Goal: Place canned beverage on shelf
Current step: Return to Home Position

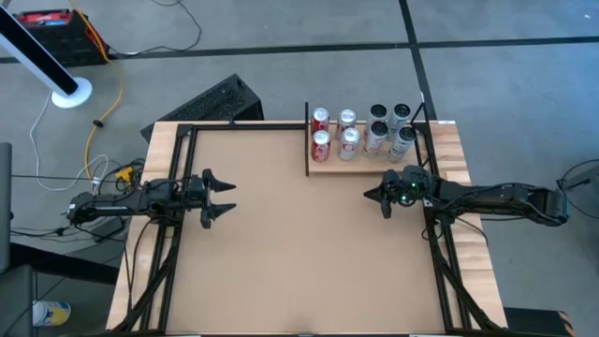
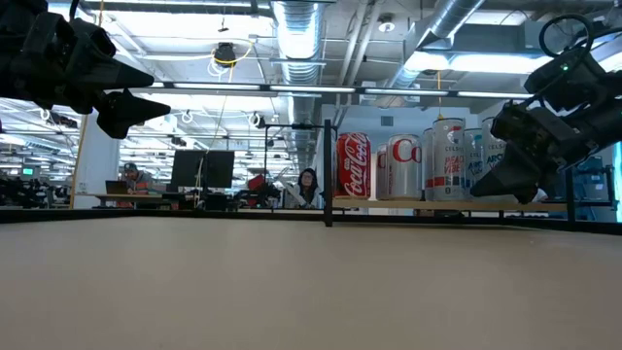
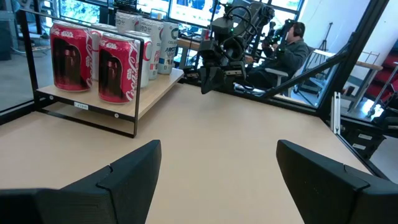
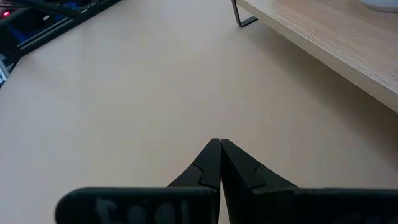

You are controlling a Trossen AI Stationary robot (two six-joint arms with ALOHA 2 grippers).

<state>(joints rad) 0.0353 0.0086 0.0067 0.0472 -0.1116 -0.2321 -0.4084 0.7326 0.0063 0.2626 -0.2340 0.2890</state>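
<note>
The blue-and-white aluminium cans are seen standing on the pale light-wood plank shelf, far right. The right gripper — fingers pressed together — is best drawn back clear of the shelf; the left gripper, spread, waits left.

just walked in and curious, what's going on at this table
Nothing is being held right now. Eight cans stand in two rows on the shelf, on the right side of the table. The right tool is shut and empty, just in front of the shelf. The left tool is open and empty over the table's left side. The stocking looks done.
</note>
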